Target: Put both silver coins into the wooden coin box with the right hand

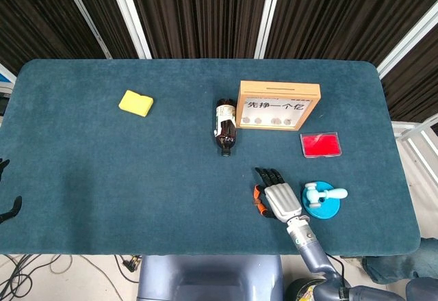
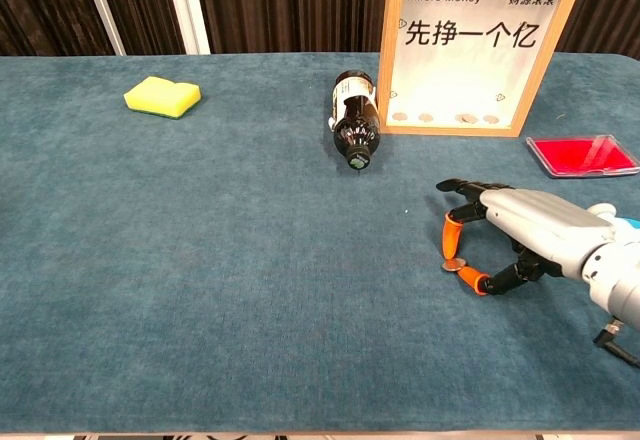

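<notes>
A silver coin [image 2: 455, 265] lies flat on the blue cloth near the front right. My right hand [image 2: 525, 230] is low beside it, palm down. An orange fingertip [image 2: 450, 240] touches the coin's far edge, and the orange thumb tip [image 2: 472, 281] touches its near edge. In the head view the right hand [image 1: 279, 196] hides most of the coin. I see only this one coin on the cloth. The wooden coin box [image 2: 480, 50] stands upright behind, glass front facing me, with coins at its bottom; the head view also shows the coin box [image 1: 278, 105]. My left hand shows only its fingers, at the left edge of the head view.
A brown bottle [image 2: 355, 125] lies on its side left of the box, cap toward me. A red tray [image 2: 582, 155] sits right of the box. A blue disc with a pale handle [image 1: 321, 200] is beside my right wrist. A yellow sponge [image 2: 162, 96] lies far left.
</notes>
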